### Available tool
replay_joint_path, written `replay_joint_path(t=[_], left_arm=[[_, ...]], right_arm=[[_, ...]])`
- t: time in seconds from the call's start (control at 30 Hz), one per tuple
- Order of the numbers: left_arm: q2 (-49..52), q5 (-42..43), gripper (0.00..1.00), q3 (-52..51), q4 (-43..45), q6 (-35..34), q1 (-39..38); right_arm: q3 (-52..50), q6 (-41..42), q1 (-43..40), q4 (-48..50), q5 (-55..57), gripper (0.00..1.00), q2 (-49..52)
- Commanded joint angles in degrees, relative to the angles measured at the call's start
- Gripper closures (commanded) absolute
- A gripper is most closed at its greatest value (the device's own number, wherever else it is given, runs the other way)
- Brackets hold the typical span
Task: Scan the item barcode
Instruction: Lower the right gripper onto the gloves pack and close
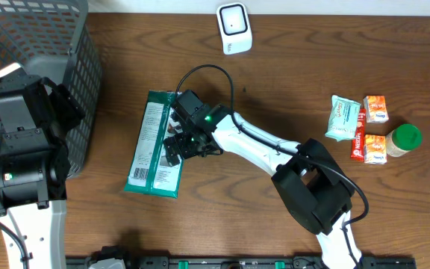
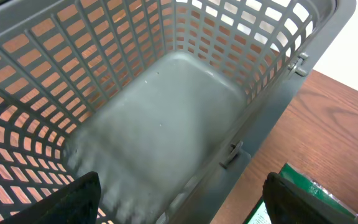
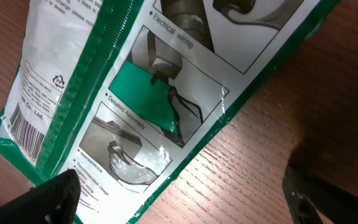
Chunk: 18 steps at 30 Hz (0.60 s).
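Above the green packet [image 1: 149,134], the right pincer [image 1: 190,147] hangs wide open, empty.

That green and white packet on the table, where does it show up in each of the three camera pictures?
Overhead: the packet lies left of centre, right of the basket.
Left wrist: only the packet's corner, bottom right, outside the basket.
Right wrist: the packet fills the upper left.
Shared landmark: the brown wooden table.

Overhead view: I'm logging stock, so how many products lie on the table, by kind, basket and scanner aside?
Green-and-white bag: 1
Pale teal pouch: 1
Orange cartons: 2
Red packet: 1
Green-lidded jar: 1
Total: 6
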Motion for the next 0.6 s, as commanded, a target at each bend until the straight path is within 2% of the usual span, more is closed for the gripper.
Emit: replay_joint_path(t=[0.0, 0.2, 0.27, 0.33, 0.57], left_arm=[[-0.04, -0.76, 0.16, 0.92, 0.0, -0.31, 0.31], [-0.04, -0.76, 0.16, 0.92, 0.0, -0.31, 0.31], [-0.04, -0.76, 0.16, 0.92, 0.0, -0.31, 0.31], [-0.04, -0.76, 0.16, 0.92, 0.0, -0.31, 0.31], [-0.04, -0.76, 0.16, 0.92, 0.0, -0.31, 0.31]], right_arm=[[0.79, 0.66, 0.24, 2.51, 0.11, 0.01, -0.31], [0.79, 0.61, 0.31, 4.48, -6.32, 0.01, -0.31], [0.85, 1.4, 0.31, 5.38, -7.67, 0.17, -0.31], [1.27, 4.39, 0.31, 6.49, -7.85, 0.26, -0.31], [2.08, 11.28, 0.74, 9.11, -5.57, 0.27, -0.28]])
